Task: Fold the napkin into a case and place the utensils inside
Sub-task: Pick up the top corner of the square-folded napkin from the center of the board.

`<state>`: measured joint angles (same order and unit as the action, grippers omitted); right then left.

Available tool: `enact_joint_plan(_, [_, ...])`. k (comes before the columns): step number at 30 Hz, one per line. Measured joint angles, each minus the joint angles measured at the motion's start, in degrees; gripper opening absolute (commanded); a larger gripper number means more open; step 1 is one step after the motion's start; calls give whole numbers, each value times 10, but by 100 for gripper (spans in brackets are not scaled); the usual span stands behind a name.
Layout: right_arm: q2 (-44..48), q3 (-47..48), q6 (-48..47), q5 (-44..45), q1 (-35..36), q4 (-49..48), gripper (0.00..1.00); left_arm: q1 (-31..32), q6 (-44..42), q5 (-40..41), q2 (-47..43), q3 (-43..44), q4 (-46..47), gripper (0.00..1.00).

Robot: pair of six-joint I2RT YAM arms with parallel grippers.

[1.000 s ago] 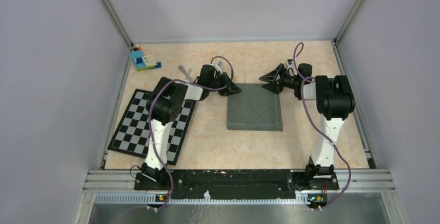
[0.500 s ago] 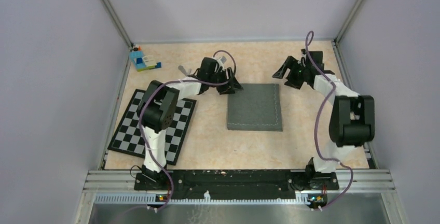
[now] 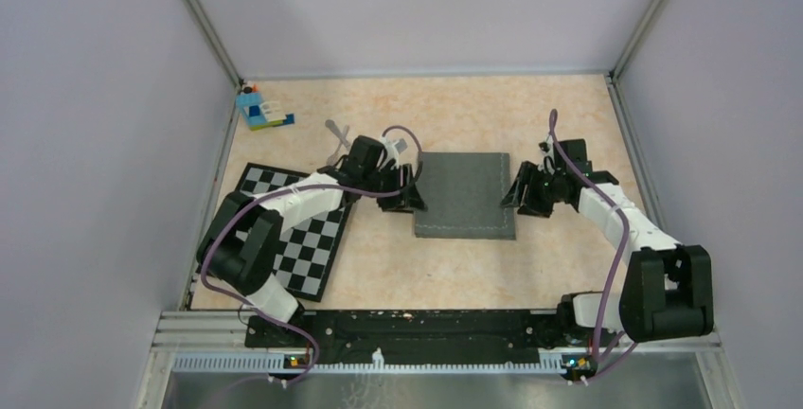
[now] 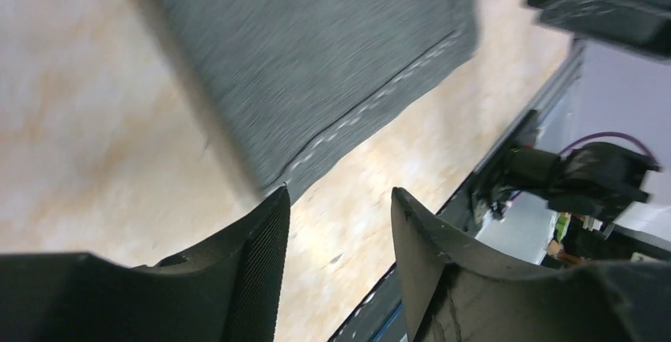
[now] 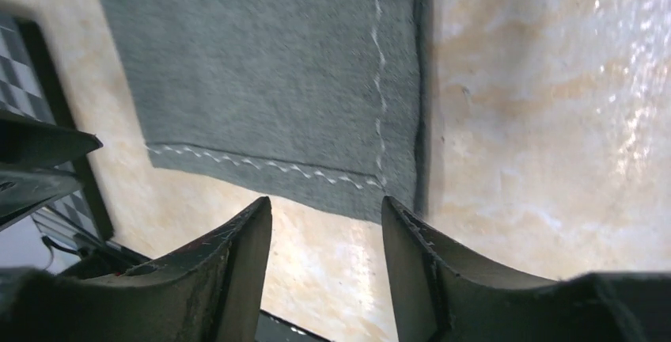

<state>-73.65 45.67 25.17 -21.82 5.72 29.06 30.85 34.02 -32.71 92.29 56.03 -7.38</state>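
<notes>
The dark grey napkin (image 3: 464, 195) lies flat and folded on the table, with its stitched hem showing. My left gripper (image 3: 410, 197) is open and empty, above the napkin's left edge near the front-left corner. In the left wrist view the left gripper (image 4: 340, 197) hovers just off the corner of the napkin (image 4: 316, 57). My right gripper (image 3: 520, 197) is open and empty at the right edge. In the right wrist view the right gripper (image 5: 326, 206) is just below the front-right corner of the napkin (image 5: 261, 65). A silver utensil handle (image 3: 334, 130) shows behind the left arm. A second utensil crosses it.
A black-and-white checkered mat (image 3: 248, 239) lies at the left under the left arm. A blue toy-brick block (image 3: 258, 109) sits in the far left corner. Grey walls and metal rails enclose the table.
Both arms have swung from the napkin's far corners toward the near side. The grippers now hover higher over the napkin's left and right edges. The napkin has not moved.
</notes>
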Motion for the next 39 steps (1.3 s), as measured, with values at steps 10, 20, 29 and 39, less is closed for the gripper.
enact_joint_plan(10, [0,-21,-22,17,0,21,41,-1,7,26,1,-73,-7,34])
enact_joint_plan(20, [0,-22,-26,25,0,20,37,3,19,23,32,-79,23,26])
enact_joint_plan(29, [-4,-22,-26,26,0,19,36,16,27,23,50,-87,44,1])
enact_joint_plan(39, [-11,-27,-13,42,-2,16,32,26,42,20,43,-101,63,20])
